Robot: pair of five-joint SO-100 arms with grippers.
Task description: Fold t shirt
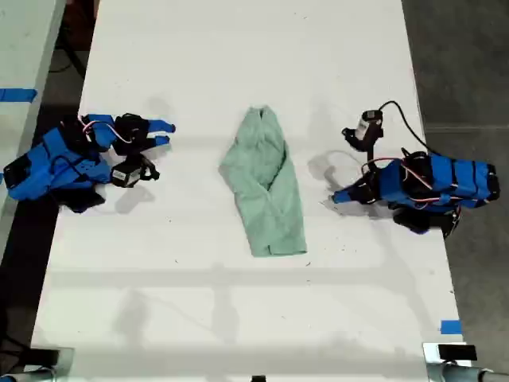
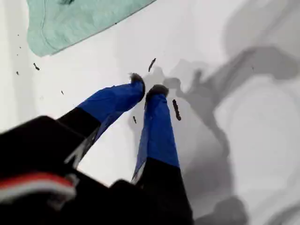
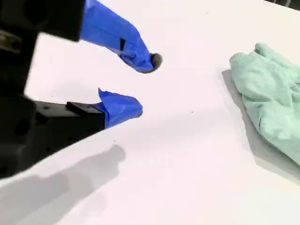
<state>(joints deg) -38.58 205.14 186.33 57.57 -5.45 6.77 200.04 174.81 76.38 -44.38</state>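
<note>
The pale mint-green t shirt (image 1: 266,185) lies crumpled in a long, narrow bundle at the middle of the white table (image 1: 238,48). My first gripper (image 1: 337,196) rests on the table at the exterior view's right, a short gap from the t shirt (image 2: 79,18). Its blue fingertips (image 2: 147,89) are shut with nothing between them. My second gripper (image 1: 165,134) lies at the exterior view's left, pointing toward the cloth. In the second wrist view this gripper (image 3: 145,84) is open and empty, and one end of the t shirt (image 3: 272,98) lies beyond it.
Both blue arm bodies sit near the table's side edges in the exterior view. A cable and a small camera (image 1: 367,127) stick up by the first arm. Blue tape marks (image 1: 450,326) sit near the table's near corner at the exterior view's right. Dark floor (image 1: 469,64) borders the table.
</note>
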